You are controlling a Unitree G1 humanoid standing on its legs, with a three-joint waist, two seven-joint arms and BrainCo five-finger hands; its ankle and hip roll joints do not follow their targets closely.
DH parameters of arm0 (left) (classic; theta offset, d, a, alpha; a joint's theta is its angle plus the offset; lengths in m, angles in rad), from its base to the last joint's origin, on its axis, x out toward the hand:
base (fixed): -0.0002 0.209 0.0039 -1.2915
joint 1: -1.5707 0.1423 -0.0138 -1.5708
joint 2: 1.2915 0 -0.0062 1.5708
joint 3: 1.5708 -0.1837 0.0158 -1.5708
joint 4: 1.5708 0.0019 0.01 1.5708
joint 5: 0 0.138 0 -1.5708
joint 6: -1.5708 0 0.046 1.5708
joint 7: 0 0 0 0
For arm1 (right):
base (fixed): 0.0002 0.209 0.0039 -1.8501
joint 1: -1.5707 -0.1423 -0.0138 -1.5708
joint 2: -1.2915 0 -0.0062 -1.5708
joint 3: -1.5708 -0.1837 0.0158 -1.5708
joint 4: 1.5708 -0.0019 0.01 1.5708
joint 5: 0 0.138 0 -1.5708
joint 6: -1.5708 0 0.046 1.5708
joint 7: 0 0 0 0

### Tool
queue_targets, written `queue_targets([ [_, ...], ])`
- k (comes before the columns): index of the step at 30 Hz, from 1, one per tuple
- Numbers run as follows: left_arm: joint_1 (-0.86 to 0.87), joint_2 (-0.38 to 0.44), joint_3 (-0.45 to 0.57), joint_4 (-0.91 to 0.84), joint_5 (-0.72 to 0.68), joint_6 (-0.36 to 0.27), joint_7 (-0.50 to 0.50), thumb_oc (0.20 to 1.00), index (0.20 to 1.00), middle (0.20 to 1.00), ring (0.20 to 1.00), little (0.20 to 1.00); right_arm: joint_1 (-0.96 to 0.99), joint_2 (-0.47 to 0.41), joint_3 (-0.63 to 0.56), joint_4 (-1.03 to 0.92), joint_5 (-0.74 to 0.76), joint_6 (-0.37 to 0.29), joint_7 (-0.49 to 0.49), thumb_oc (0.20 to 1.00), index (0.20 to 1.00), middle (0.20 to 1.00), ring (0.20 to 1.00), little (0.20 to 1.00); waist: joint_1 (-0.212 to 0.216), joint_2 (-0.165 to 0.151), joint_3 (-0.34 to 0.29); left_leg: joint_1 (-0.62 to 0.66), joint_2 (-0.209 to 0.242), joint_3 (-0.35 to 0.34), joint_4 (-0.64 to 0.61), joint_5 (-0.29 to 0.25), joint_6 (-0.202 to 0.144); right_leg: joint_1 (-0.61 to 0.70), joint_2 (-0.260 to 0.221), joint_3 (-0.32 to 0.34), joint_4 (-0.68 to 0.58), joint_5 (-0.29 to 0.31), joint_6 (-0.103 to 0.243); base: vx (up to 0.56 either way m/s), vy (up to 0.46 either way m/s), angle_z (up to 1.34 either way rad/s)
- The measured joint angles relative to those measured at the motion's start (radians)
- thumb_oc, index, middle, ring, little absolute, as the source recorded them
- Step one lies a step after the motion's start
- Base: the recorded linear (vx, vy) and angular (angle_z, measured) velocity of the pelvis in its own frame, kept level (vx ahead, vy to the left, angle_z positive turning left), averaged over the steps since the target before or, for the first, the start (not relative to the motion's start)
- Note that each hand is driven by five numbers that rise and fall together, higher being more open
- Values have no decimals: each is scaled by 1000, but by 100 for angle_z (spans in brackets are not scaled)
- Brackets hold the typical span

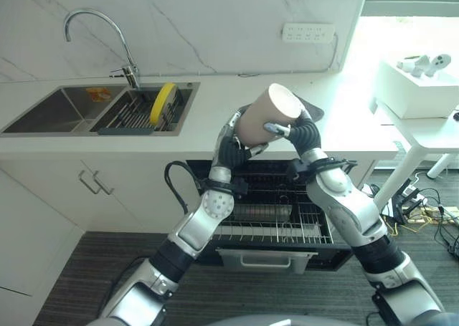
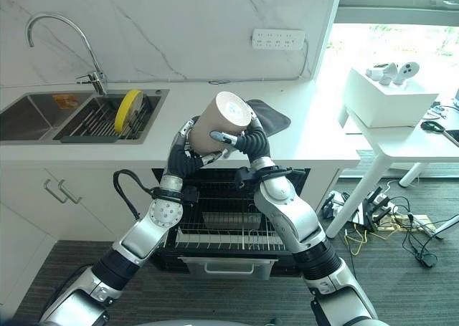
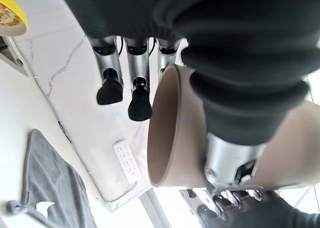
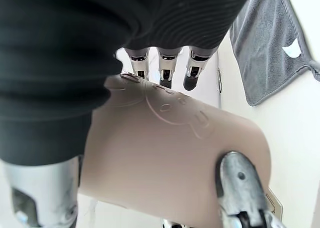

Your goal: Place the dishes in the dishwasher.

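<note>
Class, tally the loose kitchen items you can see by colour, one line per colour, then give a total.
Beige: 1, the cup
Yellow: 1, the plate
Grey: 1, the cloth
Total: 3

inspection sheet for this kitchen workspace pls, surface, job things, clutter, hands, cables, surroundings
surface: white countertop, bare around the hands.
job's things: tan cup held tilted above the counter edge by the left hand; yellow plate upright in the sink rack; dishwasher open below, wire rack pulled out.
clutter: grey cloth on the counter behind the cup.
hands: left hand grips a side of the cup, right hand is open at the other side.
cables: loose cables on the floor under the side table.
surroundings: faucet, wall socket strip, white side table with a white box.
</note>
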Motion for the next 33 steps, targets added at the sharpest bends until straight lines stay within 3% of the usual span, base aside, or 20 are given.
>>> queue_targets([
  [12,0,-15,-3,8,0,-26,28,200,200,200,200,200,-65,1,3,1,-13,8,20,1000,1000,1000,1000,1000,4,-1,-1,2,0,-1,0,0,0,4,0,-1,1,0,0,0,0,0],
  [13,0,-15,-4,9,0,-29,28,200,200,200,200,200,-66,1,4,2,-14,8,23,316,316,316,316,316,5,-1,-1,2,0,-2,0,0,0,4,0,-1,1,0,0,0,0,0],
  [14,0,-15,-2,11,0,-30,30,200,200,200,200,200,-66,1,5,2,-24,8,29,200,200,200,200,200,6,-1,-1,3,0,-2,0,0,0,4,0,-1,1,0,0,0,0,0],
  [24,0,-14,4,42,0,-41,44,200,200,200,200,200,-92,-21,4,34,-152,32,93,200,200,200,200,200,13,-9,-5,6,0,-2,0,0,-1,8,0,-1,1,0,0,0,0,0],
  [33,0,-13,4,47,-8,-54,43,200,200,200,200,200,-93,-22,21,37,-267,-2,103,200,200,200,200,200,13,-15,-8,6,0,-2,0,0,-1,7,0,0,1,0,0,0,0,0],
])
